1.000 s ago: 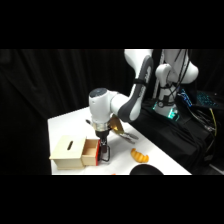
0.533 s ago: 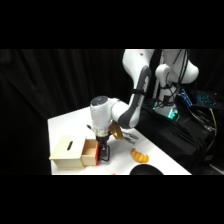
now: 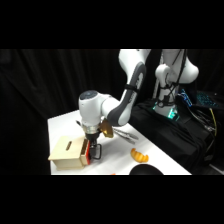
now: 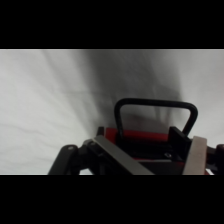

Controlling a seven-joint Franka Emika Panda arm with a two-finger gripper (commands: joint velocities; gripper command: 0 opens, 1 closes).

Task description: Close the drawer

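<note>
In the side view a pale wooden box (image 3: 66,151) with a slot in its top sits at the table's front left. The drawer (image 3: 87,153) shows its red front panel at the box's right end, standing only a little way out. My gripper (image 3: 94,148) comes down from above and sits right against that red front, by the black loop handle (image 3: 98,151). The wrist view is close up on the black loop handle (image 4: 155,116) and the red front panel (image 4: 142,135), with my black linkage (image 4: 75,159) at the bottom.
A yellow-orange curved object (image 3: 140,156) lies on the white table (image 3: 65,124) to the right of the drawer. Metal tongs (image 3: 125,134) lie behind it. A dark round object (image 3: 147,170) sits at the front edge. Black gear (image 3: 170,135) borders the table's right side.
My gripper has moved left toward the box. The red drawer front has gone with it and now stands closer to the box than a second ago.
</note>
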